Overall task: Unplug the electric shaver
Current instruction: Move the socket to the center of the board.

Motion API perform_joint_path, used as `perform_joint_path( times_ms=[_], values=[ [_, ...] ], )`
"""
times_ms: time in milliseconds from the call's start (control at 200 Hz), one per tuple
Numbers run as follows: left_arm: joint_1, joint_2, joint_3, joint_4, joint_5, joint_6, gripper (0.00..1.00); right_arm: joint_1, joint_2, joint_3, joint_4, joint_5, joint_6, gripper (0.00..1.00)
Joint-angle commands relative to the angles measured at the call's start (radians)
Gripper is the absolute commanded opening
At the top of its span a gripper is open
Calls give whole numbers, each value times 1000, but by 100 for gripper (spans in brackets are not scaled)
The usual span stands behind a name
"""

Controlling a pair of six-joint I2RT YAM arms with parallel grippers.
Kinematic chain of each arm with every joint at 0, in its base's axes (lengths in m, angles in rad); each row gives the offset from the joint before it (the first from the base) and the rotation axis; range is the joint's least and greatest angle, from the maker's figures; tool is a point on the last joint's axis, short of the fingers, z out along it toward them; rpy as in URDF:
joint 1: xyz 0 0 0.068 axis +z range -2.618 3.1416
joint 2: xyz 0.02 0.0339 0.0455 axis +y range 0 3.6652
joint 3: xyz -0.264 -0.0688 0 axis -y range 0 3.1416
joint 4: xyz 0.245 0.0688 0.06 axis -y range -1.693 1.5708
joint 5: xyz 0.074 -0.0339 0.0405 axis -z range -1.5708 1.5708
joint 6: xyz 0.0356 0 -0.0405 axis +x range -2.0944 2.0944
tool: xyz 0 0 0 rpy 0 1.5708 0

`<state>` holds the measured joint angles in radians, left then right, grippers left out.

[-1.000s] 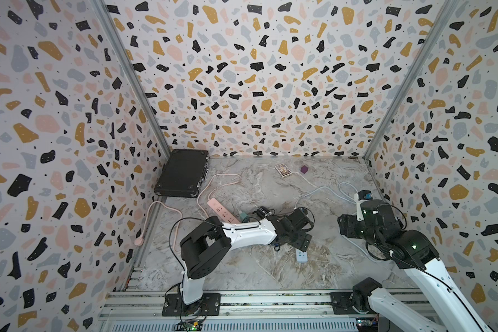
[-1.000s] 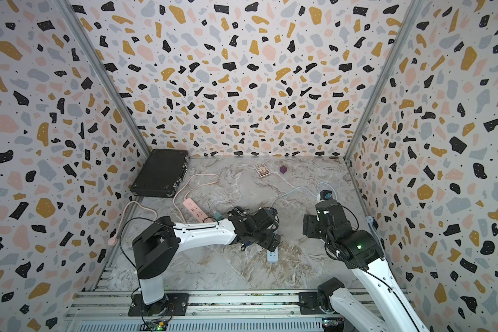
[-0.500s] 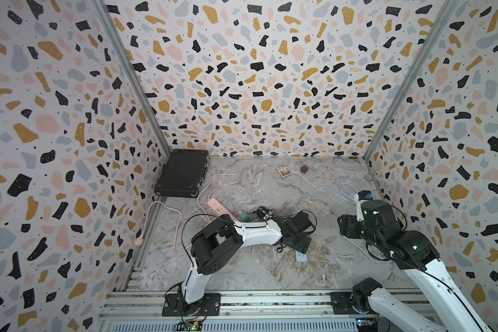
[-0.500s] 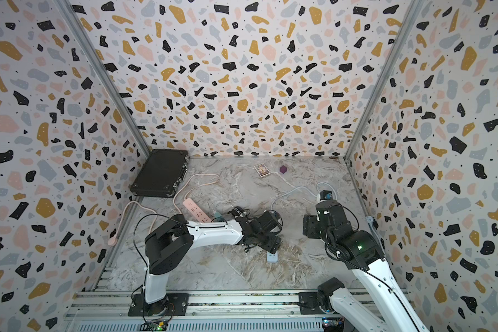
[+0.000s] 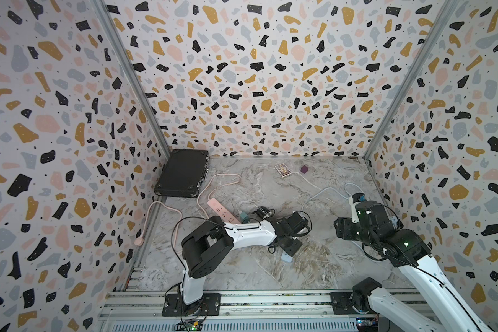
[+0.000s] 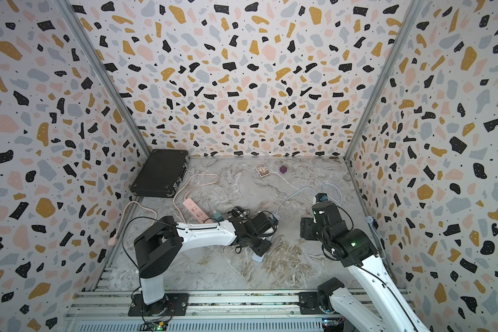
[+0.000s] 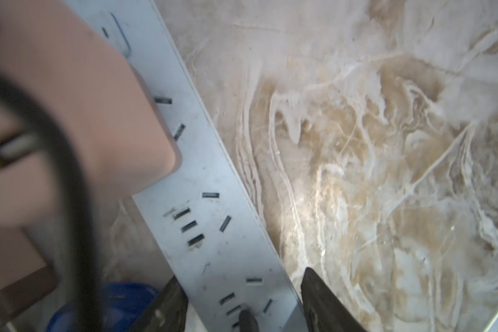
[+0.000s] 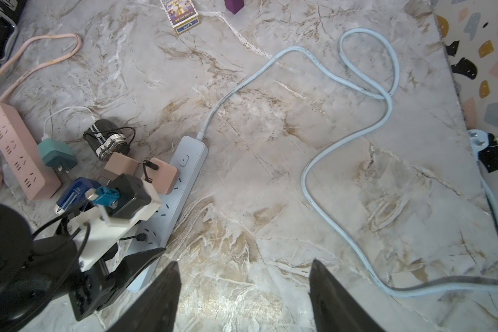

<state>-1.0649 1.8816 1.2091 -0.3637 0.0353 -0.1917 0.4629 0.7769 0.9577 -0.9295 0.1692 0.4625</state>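
The black electric shaver point(image 8: 107, 139) with silver heads lies beside the light-blue power strip point(image 8: 190, 161), also in a top view point(image 5: 265, 212). A thin black cord leads from it toward a pink adapter point(image 8: 163, 178) plugged into the strip. My left gripper point(image 7: 239, 276) reaches down over the strip's near end point(image 5: 286, 257). Its fingers point(image 7: 319, 296) flank the strip's two long sides closely, part open. A small black plug point(image 7: 247, 319) sits in the strip between them. My right gripper point(image 8: 244, 261) hangs open over bare table, right of the strip.
A pink power strip point(image 5: 223, 211), a teal adapter point(image 8: 56, 156), a tan adapter point(image 8: 121, 166) and a blue object point(image 8: 75, 195) crowd the shaver. The strip's pale-blue cord point(image 8: 357, 86) loops to the right. A black case point(image 5: 183, 174), card box point(image 5: 283, 170) and purple cube point(image 5: 304, 169) lie at the back.
My left gripper's jaws have narrowed around the light-blue power strip while the arm shifted slightly. The right arm has moved slightly lower.
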Motion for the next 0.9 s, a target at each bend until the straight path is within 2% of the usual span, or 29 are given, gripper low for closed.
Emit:
perform_joint_path(
  times_ms=[0, 225, 440, 711, 846, 896],
  values=[
    [0, -49, -56, 12, -8, 150, 62, -4, 4, -28, 32, -35, -12, 72],
    [3, -91, -132, 107, -4, 214, 66, -3, 40, -159, 173, -135, -19, 73],
    [8, -148, -195, 224, 49, 236, 64, -1, 109, -250, 312, -196, -46, 75],
    [17, -239, -266, 261, 49, 192, 70, 14, 212, -344, 528, -313, -122, 74],
    [19, -274, -296, 276, 70, 169, 71, 64, 276, -384, 644, -335, -148, 74],
    [19, -280, -304, 280, 75, 161, 71, 94, 296, -387, 671, -306, -156, 74]
  ],
)
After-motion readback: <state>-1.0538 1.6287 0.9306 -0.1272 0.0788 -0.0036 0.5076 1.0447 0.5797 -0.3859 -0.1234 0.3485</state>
